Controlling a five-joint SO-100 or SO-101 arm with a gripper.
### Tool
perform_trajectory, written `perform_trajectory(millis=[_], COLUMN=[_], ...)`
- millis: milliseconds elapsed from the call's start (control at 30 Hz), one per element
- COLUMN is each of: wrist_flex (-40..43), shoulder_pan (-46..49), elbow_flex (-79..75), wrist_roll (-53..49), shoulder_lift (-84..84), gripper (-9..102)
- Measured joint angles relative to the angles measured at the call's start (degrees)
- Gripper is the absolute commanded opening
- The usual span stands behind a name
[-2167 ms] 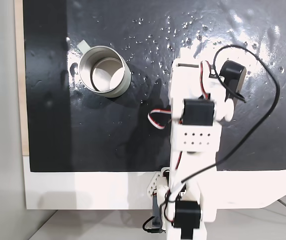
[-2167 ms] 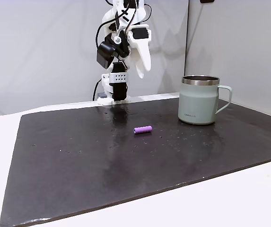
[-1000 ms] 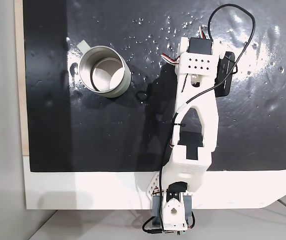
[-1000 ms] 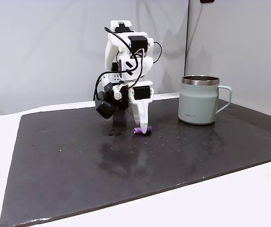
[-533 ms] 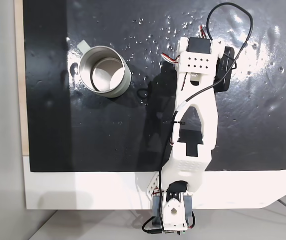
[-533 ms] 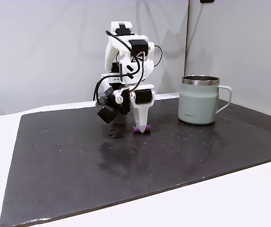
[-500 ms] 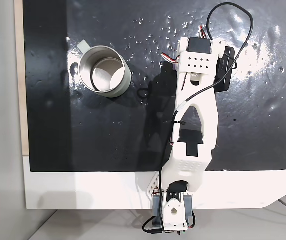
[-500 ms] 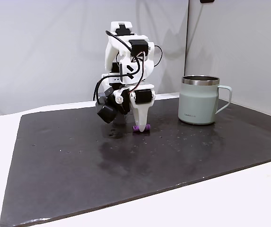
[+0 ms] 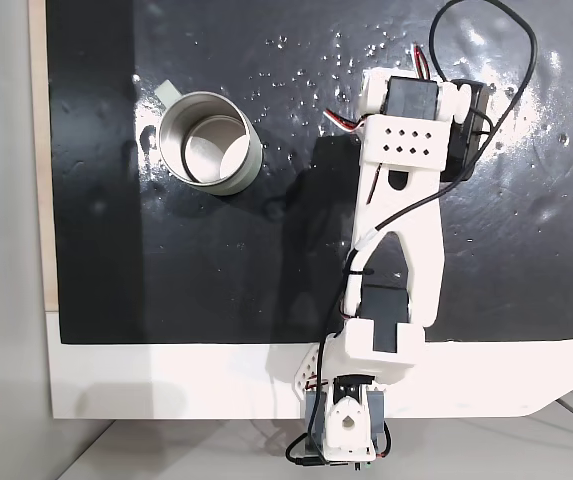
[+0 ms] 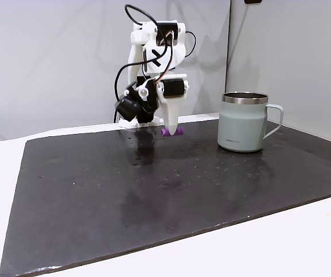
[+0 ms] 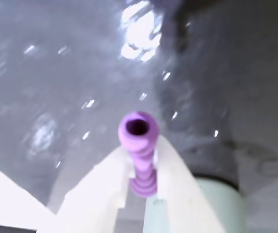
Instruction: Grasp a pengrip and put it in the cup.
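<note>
Gripping the pengrip (image 10: 171, 131), the claw (image 10: 171, 129) hangs clear above the dark mat (image 10: 153, 190) on the table (image 10: 304, 242), fingers closed on the purple tube. So the pick-up looks done; carrying it across to the cup (image 10: 244, 122) and letting go over the mouth is what remains, as I judge it. The cup (image 9: 210, 143) stands on the mat to one side of the arm, well apart from the claw. In the wrist view the pengrip (image 11: 139, 145) sits pinched between the white fingers, its hollow end facing out. From above, the arm's body covers the claw and the tube.
</note>
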Motion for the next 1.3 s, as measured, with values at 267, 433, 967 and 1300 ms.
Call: perform_trajectory(millis=[267, 433, 967, 1300], wrist_flex=[10.4, 12.5, 12.7, 12.7], shoulder_pan=[-0.3, -0.4, -16.4, -24.3], elbow_flex=[-5.9, -7.0, -7.0, -15.8], wrist_roll=[0.0, -1.0, 1.1, 0.4], shoulder_lift=[9.7, 18.9, 29.8, 21.0], gripper=[0, 0, 0, 0])
